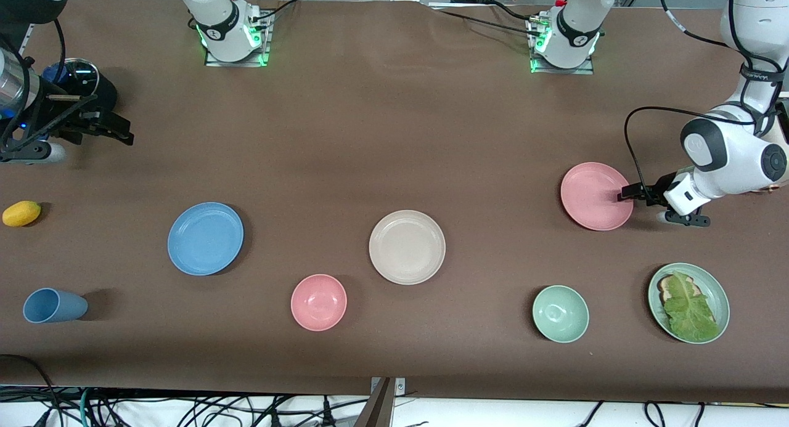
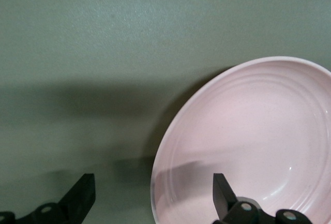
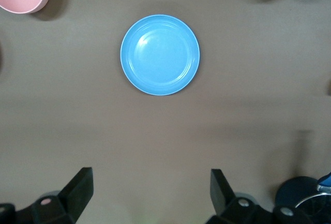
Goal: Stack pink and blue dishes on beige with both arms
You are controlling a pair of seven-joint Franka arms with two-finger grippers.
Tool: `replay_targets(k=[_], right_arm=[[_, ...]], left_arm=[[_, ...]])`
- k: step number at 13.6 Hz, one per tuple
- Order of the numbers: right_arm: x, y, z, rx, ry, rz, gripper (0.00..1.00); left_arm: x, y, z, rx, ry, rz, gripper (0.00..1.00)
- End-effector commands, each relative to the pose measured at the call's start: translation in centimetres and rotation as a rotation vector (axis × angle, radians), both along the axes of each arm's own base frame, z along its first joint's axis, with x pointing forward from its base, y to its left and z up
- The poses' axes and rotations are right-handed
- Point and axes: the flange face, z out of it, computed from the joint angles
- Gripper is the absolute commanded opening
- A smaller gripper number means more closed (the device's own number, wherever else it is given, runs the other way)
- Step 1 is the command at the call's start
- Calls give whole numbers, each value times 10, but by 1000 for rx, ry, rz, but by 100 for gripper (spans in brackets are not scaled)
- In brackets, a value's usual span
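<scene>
On the tabletop, the stiff, light-looking pink plate has the left gripper straddling its thin 3 o'clock rim, fingers apart, while the right gripper waits, fingers apart, at 10 o'clock from the blue plate, itself at 9 o'clock from the beige plate.

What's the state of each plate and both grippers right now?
pink plate: flat on table, left gripper's fingers straddle its rim
blue plate: flat on table, untouched
beige plate: empty, nothing stacked
left gripper: open at pink plate's rim
right gripper: open, above the table
</scene>
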Motion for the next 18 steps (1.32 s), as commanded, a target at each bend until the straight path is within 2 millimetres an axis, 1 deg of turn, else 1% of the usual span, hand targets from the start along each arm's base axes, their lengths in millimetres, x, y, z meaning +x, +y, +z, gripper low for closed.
replay_targets(k=[1, 2, 3, 4, 5, 6, 7, 12, 15, 16, 18], right_arm=[[0, 0, 5, 13, -9, -12, 100], [0, 0, 5, 13, -9, -12, 100], [0, 0, 5, 13, -9, -12, 100], [1, 0, 6, 13, -10, -12, 100], [1, 0, 6, 13, -13, -12, 100], [1, 0, 6, 13, -13, -10, 100], [1, 0, 6, 13, -15, -12, 100], [7, 2, 9, 15, -62, -8, 100], [15, 1, 7, 14, -93, -9, 100], [17, 0, 9, 9, -113, -9, 100], [21, 0, 11, 8, -141, -9, 100]], left_arm=[[-3, -3, 0, -17, -24, -1, 97], [-3, -3, 0, -17, -24, -1, 81], [-2, -4, 1, -18, -24, -4, 47], [-2, -5, 0, -24, -24, 4, 21], [-2, -5, 1, -31, -25, 14, 9], [-3, -5, 0, -34, -24, 13, 2], [-3, -4, 2, -36, -23, 14, 0], [-5, -3, 6, -53, -13, -10, 0], [-4, -4, 7, -54, -12, -12, 0], [-1, -6, 10, -62, -5, -14, 0], [9, -10, 38, -84, 4, -14, 0]])
